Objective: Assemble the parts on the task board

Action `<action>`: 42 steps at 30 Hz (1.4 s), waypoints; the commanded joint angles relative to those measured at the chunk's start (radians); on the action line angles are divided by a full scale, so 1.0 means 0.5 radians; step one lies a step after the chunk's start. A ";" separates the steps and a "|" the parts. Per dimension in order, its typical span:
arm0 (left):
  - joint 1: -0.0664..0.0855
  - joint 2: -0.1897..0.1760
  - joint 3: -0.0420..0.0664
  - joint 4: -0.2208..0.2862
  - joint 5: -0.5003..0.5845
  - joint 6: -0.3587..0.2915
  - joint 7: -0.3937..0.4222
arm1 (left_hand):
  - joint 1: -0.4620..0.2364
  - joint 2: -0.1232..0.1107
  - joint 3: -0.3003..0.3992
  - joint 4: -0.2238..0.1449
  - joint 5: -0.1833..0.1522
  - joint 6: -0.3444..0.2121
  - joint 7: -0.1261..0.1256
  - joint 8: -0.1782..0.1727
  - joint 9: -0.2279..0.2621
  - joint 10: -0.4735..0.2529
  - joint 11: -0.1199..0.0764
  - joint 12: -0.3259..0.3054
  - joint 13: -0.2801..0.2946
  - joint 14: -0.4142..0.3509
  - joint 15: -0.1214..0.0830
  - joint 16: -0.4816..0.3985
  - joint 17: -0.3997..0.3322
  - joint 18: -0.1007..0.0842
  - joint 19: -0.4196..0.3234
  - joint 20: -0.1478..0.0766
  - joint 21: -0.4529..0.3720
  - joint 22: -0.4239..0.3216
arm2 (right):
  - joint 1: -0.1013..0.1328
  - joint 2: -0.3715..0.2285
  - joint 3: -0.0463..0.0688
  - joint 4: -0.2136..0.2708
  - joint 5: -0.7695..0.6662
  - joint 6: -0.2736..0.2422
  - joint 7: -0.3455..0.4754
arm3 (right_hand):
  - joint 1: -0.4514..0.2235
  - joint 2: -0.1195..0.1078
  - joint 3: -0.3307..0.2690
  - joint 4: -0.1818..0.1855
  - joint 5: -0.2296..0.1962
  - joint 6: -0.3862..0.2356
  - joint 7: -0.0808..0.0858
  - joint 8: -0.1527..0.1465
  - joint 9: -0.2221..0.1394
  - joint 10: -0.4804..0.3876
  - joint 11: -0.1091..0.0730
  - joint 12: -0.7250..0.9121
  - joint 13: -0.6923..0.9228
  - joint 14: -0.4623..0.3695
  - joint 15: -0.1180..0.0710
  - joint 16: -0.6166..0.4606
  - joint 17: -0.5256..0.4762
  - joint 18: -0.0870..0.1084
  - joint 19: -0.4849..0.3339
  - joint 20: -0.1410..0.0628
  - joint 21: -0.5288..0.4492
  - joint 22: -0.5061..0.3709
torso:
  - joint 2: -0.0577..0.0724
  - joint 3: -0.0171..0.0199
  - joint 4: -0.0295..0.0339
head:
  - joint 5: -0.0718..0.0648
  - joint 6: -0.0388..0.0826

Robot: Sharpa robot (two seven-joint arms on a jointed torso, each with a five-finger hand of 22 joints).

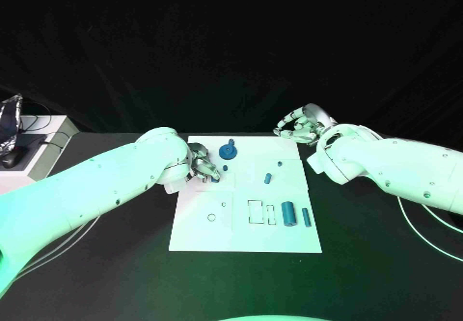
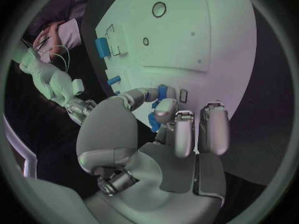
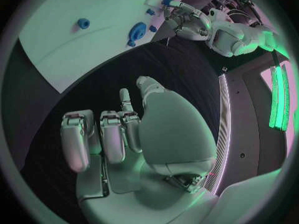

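So the left hand (image 1: 201, 167) sits over the task board's (image 1: 246, 237) left edge, fingers pinching a small blue part (image 2: 162, 92). Right hand (image 1: 301, 125) hovers off the board's far right corner, fingers curled in, holding nothing. Other blue parts (image 1: 290, 215) lie on the board, which sits mid black surface (image 1: 376, 267).

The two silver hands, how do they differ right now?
The left hand is over the task board at its left edge, pinching a small blue part between its fingertips; the right hand is off the board beyond its far right corner, over the black table. The left holds something; the right holds nothing, its fingers curled in. Both are silver hands on white arms.
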 commanded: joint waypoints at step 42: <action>-0.014 0.003 -0.005 0.000 0.026 0.063 -0.010 | -0.060 -0.120 -0.437 0.201 -0.250 0.289 -0.221 -0.149 0.349 0.019 -0.024 -0.016 0.044 0.211 -0.020 0.002 0.510 -0.008 -0.001 -0.021 -0.013 0.020 | -0.001 -0.004 0.000 0.000 -0.033 0.006 0.027 | 0.001 -0.023 0.022 -0.002 0.015 -0.015 -0.005 0.008 0.005 0.098 -0.013 -0.016 0.422 0.178 -0.007 -0.014 0.386 -0.003 0.168 -0.008 -0.019 0.453 | 0.000 -0.0034 0.001 | -0.014 -0.013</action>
